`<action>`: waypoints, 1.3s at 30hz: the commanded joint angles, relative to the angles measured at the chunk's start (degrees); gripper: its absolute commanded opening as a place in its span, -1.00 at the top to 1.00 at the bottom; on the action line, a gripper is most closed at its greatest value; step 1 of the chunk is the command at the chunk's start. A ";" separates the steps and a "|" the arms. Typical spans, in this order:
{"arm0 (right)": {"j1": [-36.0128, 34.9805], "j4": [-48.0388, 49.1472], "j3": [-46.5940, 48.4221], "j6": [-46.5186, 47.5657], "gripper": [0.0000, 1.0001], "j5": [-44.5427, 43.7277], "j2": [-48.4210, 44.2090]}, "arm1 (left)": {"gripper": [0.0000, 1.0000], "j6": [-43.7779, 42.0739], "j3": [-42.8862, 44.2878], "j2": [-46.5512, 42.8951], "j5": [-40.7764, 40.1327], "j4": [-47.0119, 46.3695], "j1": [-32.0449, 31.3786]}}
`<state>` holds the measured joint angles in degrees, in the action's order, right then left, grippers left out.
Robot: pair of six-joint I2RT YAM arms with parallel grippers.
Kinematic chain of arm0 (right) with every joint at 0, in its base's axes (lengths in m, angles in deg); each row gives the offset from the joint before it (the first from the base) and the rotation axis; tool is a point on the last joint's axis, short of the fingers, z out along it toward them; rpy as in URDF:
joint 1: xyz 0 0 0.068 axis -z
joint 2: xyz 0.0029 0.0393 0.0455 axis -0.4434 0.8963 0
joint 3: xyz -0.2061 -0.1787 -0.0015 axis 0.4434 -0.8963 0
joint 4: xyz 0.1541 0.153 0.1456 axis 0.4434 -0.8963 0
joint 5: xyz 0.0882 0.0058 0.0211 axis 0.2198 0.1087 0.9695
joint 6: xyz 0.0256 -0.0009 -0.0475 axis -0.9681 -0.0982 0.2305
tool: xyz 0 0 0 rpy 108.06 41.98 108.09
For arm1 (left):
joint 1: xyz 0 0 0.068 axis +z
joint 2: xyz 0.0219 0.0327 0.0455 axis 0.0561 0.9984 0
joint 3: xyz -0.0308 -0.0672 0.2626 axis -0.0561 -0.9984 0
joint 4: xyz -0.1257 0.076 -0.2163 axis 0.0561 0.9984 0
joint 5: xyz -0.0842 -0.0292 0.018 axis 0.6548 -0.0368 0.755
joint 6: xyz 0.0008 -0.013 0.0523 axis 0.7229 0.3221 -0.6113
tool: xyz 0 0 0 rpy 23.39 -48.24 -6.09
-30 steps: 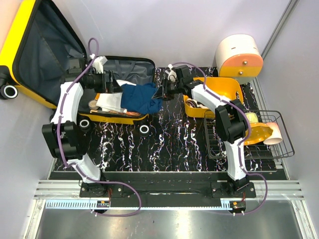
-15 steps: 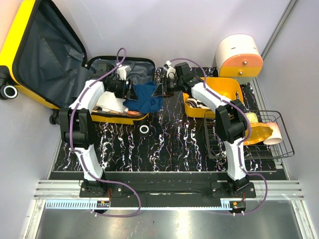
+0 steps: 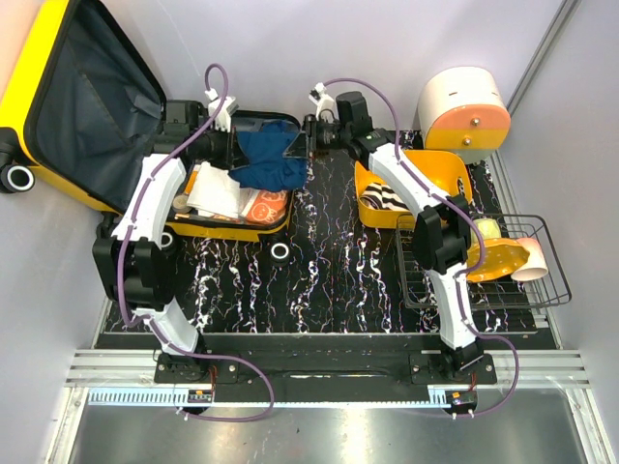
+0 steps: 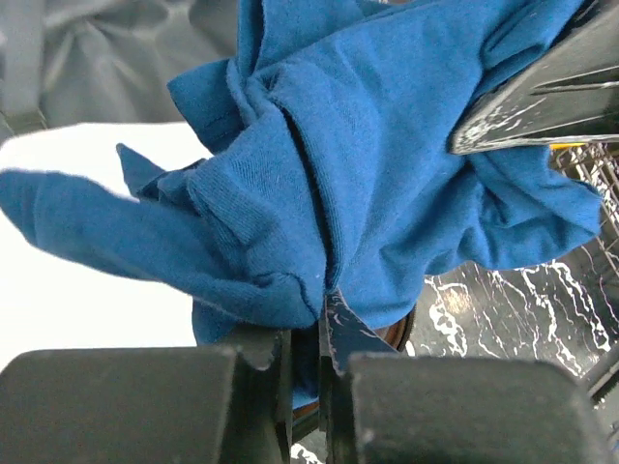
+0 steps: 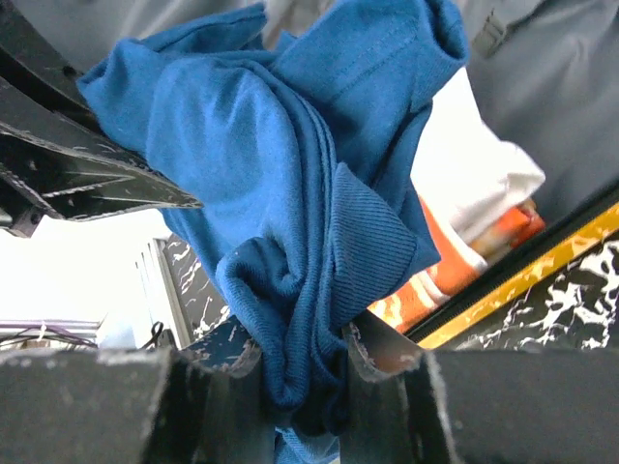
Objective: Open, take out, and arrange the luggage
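The yellow luggage [image 3: 227, 230] lies open, its lid [image 3: 39, 58] tilted up at the far left and showing dark grey lining. A blue garment [image 3: 271, 164] hangs over the open half, held between both grippers. My left gripper [image 3: 242, 147] is shut on its left side. In the left wrist view the jaws [image 4: 308, 324] pinch a fold of the blue garment [image 4: 368, 164]. My right gripper [image 3: 302, 140] is shut on the garment's right side, and in its own view a thick bunch of blue cloth [image 5: 280, 193] fills the right gripper [image 5: 305, 372].
A white cloth [image 3: 215, 188] and an orange printed item [image 3: 266, 205] lie in the suitcase. A yellow basket [image 3: 426, 169] holding a striped item stands to the right, with a wire basket [image 3: 416, 280] in front of it. A white and orange drawer box [image 3: 464, 111] sits at the back right.
My left gripper swung in from the left over the suitcase and closed on the blue garment. My right gripper carried the garment up and toward the back.
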<state>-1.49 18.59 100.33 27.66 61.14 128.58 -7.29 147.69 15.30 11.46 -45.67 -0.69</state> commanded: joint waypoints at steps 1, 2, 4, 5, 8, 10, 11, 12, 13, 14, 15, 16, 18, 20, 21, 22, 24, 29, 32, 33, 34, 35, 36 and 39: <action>-0.40 -0.38 7.94 3.02 1.00 0.21 0.85 | 1.00 -0.04 6.16 -3.64 3.77 -0.15 0.03; -0.23 -0.74 8.12 3.98 1.00 0.47 0.06 | 1.00 1.70 6.96 -3.81 5.27 -0.15 -0.14; 0.21 -1.79 7.43 6.62 1.00 0.82 -1.35 | 1.00 3.56 9.94 -3.46 9.22 -0.32 -0.75; 0.65 -2.14 6.90 7.41 1.00 1.43 -3.09 | 1.00 4.78 12.04 -2.85 10.02 -0.32 -2.06; 3.81 -3.72 2.78 9.96 1.00 4.23 -7.39 | 1.00 7.32 14.34 -1.54 11.17 -1.29 -6.71; 7.76 -3.99 -2.04 10.94 1.00 5.65 -9.78 | 1.00 8.92 14.52 -0.74 11.17 -3.56 -9.53; 9.25 -4.34 -3.55 11.37 1.00 6.61 -12.14 | 1.00 10.49 14.35 0.22 11.17 -4.53 -12.42; 10.57 -6.69 -4.70 13.46 1.00 6.80 -13.21 | 1.00 11.38 14.35 0.75 10.65 -5.50 -13.84; 13.72 -8.37 -6.71 15.05 1.00 7.06 -14.26 | 1.00 12.34 14.35 1.45 10.47 -7.51 -15.33; 15.14 -9.95 -7.86 16.72 1.00 6.98 -16.45 | 1.00 14.27 14.69 2.94 10.38 -8.49 -18.13; 16.81 -12.93 -9.18 19.61 1.00 6.63 -17.69 | 1.00 15.07 15.05 4.00 9.86 -9.37 -19.55; 19.44 -14.17 -12.23 21.03 1.00 6.45 -18.92 | 1.00 16.04 15.40 5.75 9.42 -11.03 -20.87; 22.09 -17.50 -15.59 25.32 1.00 6.62 -22.26 | 1.00 18.15 16.89 7.95 9.41 -13.06 -24.74; 25.24 -19.01 -20.69 27.97 1.00 6.36 -25.15 | 1.00 18.68 18.82 11.56 8.80 -15.69 -28.33; 26.22 -19.80 -22.18 29.99 1.00 5.92 -25.87 | 1.00 19.03 19.61 12.87 8.97 -16.75 -29.40; 27.27 -19.98 -24.63 30.97 1.00 5.48 -26.48 | 1.00 19.47 20.49 15.67 9.06 -18.93 -30.45; 30.88 -20.60 -26.58 33.25 1.00 4.25 -27.54 | 1.00 21.66 22.34 18.32 8.89 -21.32 -32.65; 36.16 -22.88 -25.37 39.66 1.00 1.79 -24.66 | 1.00 25.80 24.19 26.41 7.48 -28.53 -35.64; 37.13 -23.94 -23.87 42.30 1.00 0.39 -21.23 | 1.00 25.98 23.49 29.23 5.46 -30.73 -36.26; 37.13 -23.77 -23.35 42.66 1.00 0.12 -20.52 | 1.00 25.98 23.14 29.76 4.41 -31.52 -36.35; 37.13 -23.51 -22.99 42.67 1.00 -0.14 -18.77 | 1.00 25.98 23.05 30.89 3.71 -32.57 -36.35; 37.13 -22.63 -22.73 42.58 1.00 -0.32 -17.80 | 1.00 25.89 23.31 31.60 2.83 -32.75 -36.27; 37.13 -22.19 -21.94 42.32 1.00 -0.49 -16.92 | 1.00 25.63 23.48 32.22 1.34 -33.10 -36.35; 37.13 -21.22 -19.05 42.75 1.00 -2.25 -13.05 | 1.00 24.22 24.10 34.50 -1.30 -33.19 -36.61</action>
<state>35.81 -6.42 75.85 67.81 61.58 112.52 17.23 168.89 48.15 14.03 -74.57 -37.04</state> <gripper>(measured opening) 0.280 0.105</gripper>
